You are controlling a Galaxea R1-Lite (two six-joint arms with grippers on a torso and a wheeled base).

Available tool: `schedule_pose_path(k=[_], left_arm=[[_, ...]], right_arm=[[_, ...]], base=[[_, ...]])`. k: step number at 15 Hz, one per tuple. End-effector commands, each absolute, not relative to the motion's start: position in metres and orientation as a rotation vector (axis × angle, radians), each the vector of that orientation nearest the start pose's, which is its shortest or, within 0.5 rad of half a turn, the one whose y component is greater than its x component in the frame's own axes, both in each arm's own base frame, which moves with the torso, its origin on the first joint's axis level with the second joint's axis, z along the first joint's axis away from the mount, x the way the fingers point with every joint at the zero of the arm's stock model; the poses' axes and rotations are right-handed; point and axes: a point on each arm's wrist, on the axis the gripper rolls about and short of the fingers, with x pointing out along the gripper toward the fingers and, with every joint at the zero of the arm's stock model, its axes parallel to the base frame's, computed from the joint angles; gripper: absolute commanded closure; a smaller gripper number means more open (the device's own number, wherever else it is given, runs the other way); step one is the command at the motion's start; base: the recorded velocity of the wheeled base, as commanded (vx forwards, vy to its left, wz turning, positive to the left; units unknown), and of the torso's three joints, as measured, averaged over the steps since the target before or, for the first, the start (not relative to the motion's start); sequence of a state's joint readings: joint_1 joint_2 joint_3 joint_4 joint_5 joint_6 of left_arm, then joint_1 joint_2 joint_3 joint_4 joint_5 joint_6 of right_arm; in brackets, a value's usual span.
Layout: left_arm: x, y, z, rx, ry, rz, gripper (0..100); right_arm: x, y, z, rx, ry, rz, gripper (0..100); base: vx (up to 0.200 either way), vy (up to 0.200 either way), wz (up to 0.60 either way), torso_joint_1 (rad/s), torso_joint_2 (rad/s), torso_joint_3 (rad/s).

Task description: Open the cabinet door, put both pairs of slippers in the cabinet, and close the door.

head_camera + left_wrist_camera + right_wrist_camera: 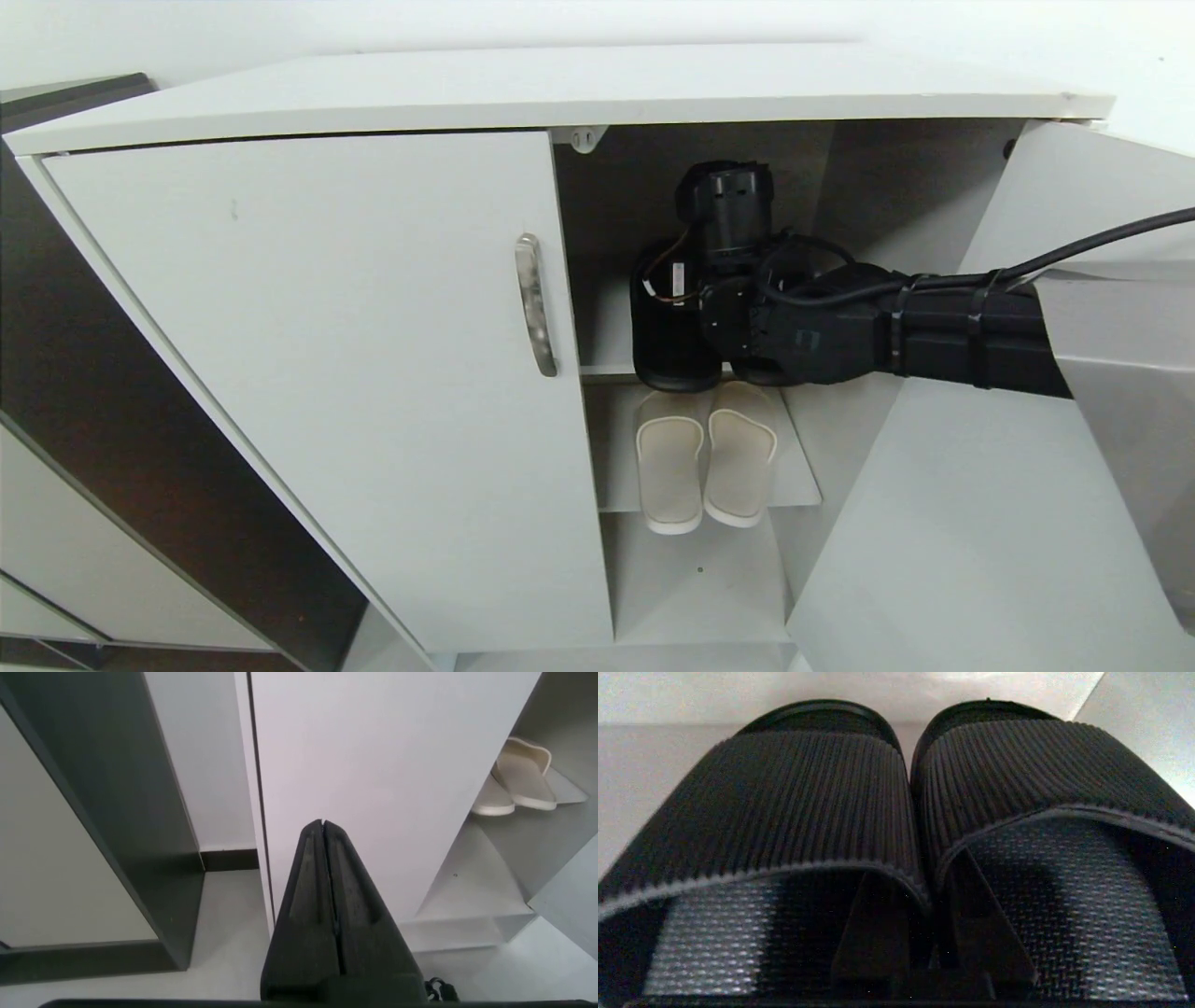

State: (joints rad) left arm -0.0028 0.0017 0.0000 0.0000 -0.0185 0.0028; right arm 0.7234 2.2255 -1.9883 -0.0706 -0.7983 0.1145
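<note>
Black ribbed rubber slippers (667, 336), clamped by right end effector (920, 919), over white cabinet shelf (605, 347), 12 o'clock of cream foam slippers (705, 457); placing underway, release likely next.

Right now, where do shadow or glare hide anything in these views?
Head view: the upper shelf sits in shadow, so the black slippers merge with the right arm; the white slippers below are well lit; faint sheen on the door handle. Right wrist view: slipper interiors go dark under the straps, with a bright surface behind. Left wrist view: even light, no glare on the shut left gripper.
</note>
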Motion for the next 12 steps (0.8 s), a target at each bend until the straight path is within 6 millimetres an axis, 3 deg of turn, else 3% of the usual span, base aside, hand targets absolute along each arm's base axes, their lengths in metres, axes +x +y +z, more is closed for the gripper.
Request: schedule_pose_path(k=[1, 10, 11, 12], left_arm=[[-0.0226, -0.0003, 0.0755, 0.003, 0.003, -0.021, 100], [-0.0226, -0.0003, 0.0755, 0.003, 0.003, -0.021, 100], [-0.0226, -0.0003, 0.0755, 0.003, 0.003, -0.021, 100], [-0.0226, -0.0003, 0.0755, 0.003, 0.003, -0.021, 100]], right_arm=[[0.3650, 0.2994, 0.2439, -0.011, 0.129, -0.083, 100], [0.3685, 0.2977, 0.2414, -0.008, 0.131, -0.084, 100], [0.3682, 0.2975, 0.2422, -0.007, 0.130, -0.084, 0], [0.3677, 0.2970, 0.2436, -0.004, 0.128, -0.084, 0]], base=[[0.000, 0.000, 0.00, 0.000, 0.00, 0.000], [0.000, 0.000, 0.00, 0.000, 0.00, 0.000], [0.000, 0.000, 0.00, 0.000, 0.00, 0.000], [0.000, 0.000, 0.00, 0.000, 0.00, 0.000]])
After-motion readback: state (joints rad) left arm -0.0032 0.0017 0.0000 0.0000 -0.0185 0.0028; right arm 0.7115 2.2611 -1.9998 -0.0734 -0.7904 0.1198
